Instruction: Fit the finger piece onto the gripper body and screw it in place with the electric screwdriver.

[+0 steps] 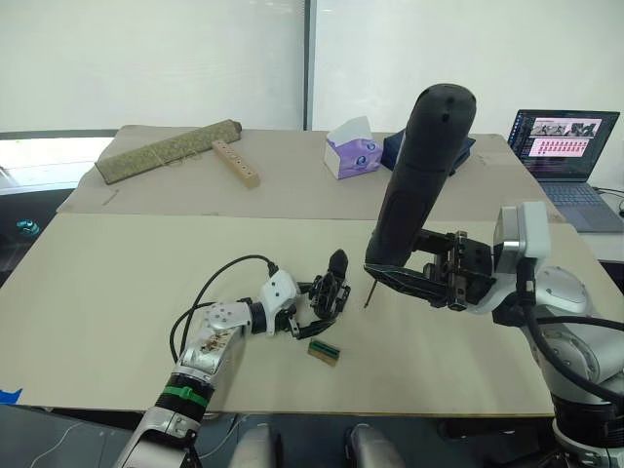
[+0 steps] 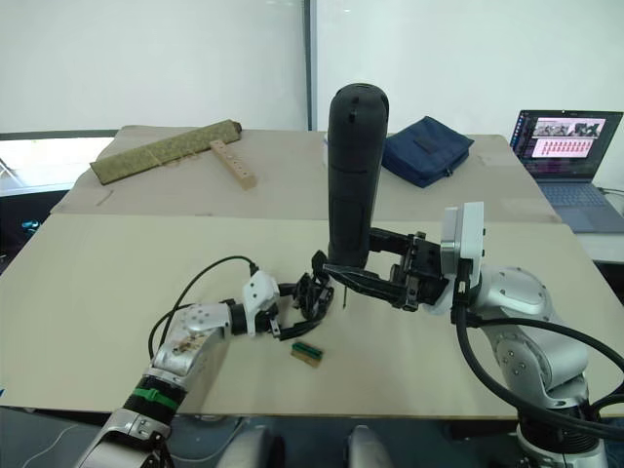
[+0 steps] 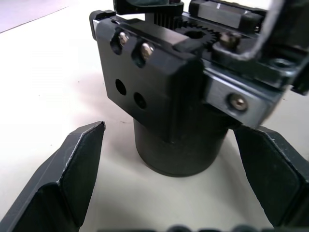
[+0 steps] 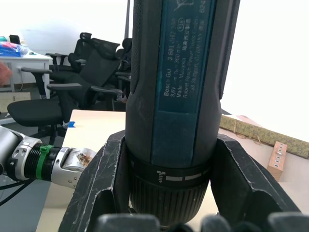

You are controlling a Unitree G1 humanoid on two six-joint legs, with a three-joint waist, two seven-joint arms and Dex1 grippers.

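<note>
Black electric screwdriver, labelled "Bosch GO 3.6V", clamped by right fingers; left fingers wide.

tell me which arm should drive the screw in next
Right. The right gripper is already clamped on the electric screwdriver, its bit hanging just beside the gripper body. The left gripper sits open around that body's round base, so it looks better suited to steadying.
</note>
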